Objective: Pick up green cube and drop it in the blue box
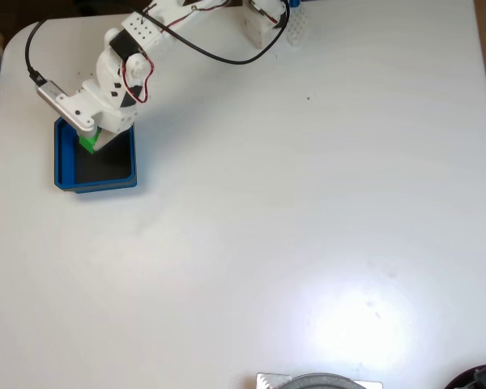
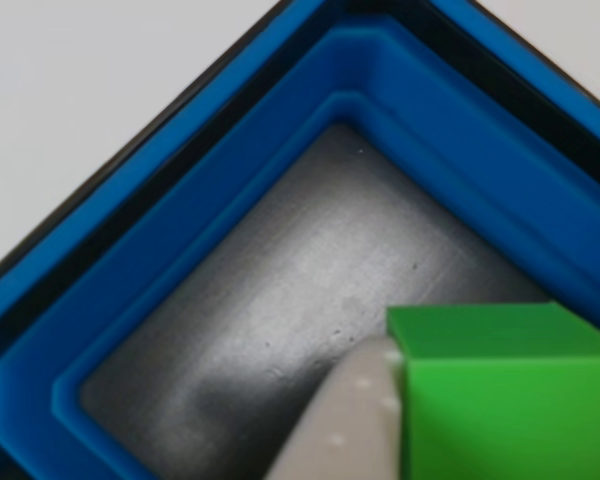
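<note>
The blue box (image 1: pixel 105 184) sits near the table's left edge in the fixed view, showing its dark floor. My gripper (image 1: pixel 94 144) hangs over the box's upper left part, shut on the green cube (image 1: pixel 87 143). In the other view the blue box (image 2: pixel 230 170) is seen close up from above. The green cube (image 2: pixel 510 400) hovers at the lower right over the dark floor. One white finger (image 2: pixel 345 420) presses against the cube's left face. The second finger is hidden.
The white arm (image 1: pixel 138 40) reaches down from the table's top edge, trailing a black cable (image 1: pixel 219 57). A grey round object (image 1: pixel 320 381) and a dark item (image 1: pixel 479 379) lie at the bottom edge. White tabletop (image 1: pixel 308 211) spreads to the right.
</note>
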